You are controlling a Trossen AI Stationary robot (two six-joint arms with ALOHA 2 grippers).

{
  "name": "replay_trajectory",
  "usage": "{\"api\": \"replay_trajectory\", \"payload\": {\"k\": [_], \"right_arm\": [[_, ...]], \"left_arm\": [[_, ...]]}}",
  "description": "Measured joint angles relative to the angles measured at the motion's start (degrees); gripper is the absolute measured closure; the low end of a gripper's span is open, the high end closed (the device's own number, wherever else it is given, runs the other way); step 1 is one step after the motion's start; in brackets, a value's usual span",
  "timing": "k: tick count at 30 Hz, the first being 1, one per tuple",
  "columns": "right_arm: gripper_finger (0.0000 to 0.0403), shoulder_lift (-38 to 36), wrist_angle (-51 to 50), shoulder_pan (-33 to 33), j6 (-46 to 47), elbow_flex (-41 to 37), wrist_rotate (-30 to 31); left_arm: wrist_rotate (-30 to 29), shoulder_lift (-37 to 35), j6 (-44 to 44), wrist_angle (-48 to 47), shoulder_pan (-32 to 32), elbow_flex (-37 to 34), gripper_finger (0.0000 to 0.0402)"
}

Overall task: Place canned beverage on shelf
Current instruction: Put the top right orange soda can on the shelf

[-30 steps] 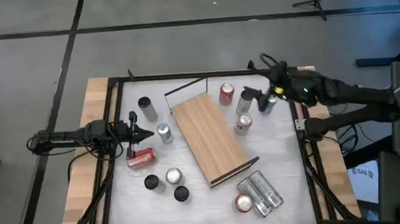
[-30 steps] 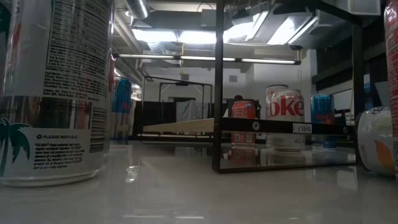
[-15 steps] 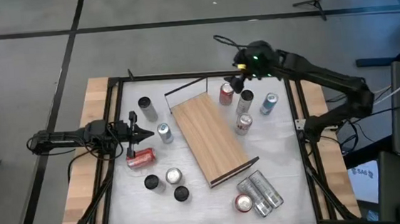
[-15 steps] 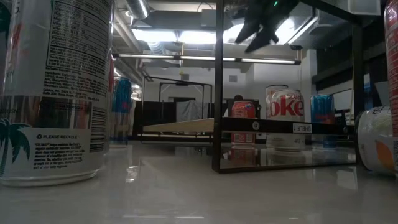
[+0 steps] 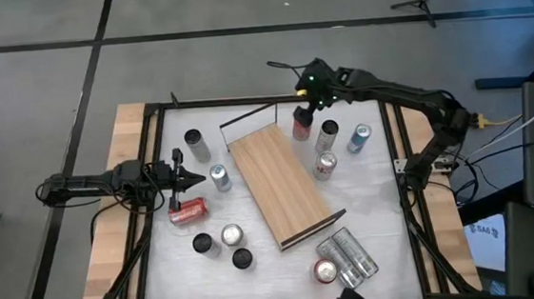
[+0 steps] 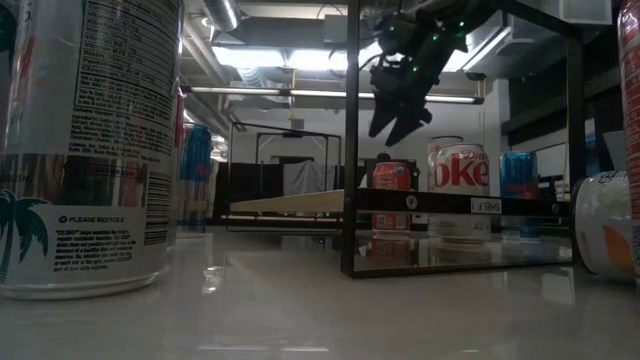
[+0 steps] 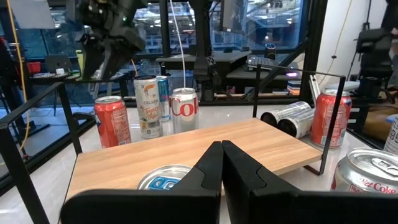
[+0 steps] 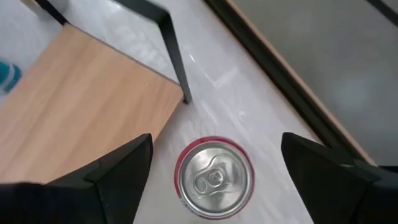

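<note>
The right claw hangs above the far side of the white table, and the short red aluminium can stands almost directly under it. In the right wrist view this red can shows its silver top with the pull tab between the two dark fingers, which stand wide apart and hold nothing. So the can lies straight below the claw, and its long axis is vertical, because it stands upright on the table. I judge that the coming move is mainly a descent, so that one finger passes on each side of the can's round wall.

The long light-brown wooden shelf with dark edges lies just beside this can, and the thin black rail at its far end stands near the can. The can is on the table, not yet on the shelf. The fingers must not strike the rail or the shelf edge on the way down.

The right arm is clearly the nearer one. The left claw waits near the left edge of the table with its fingers pressed together and empty, beyond the shelf from the red can. A tall silver can stands near the red one on the side away from the shelf, so the outer finger has limited room there.
</note>
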Motion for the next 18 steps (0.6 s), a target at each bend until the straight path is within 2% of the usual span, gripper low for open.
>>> {"api": "replay_trajectory", "payload": {"k": [18], "right_arm": [[0.0052,2.55,-2.71,0.02,-0.01,0.01,0.28]], "left_arm": [[0.00,0.01,0.02,0.00,-0.01,0.00,0.0401]]}}
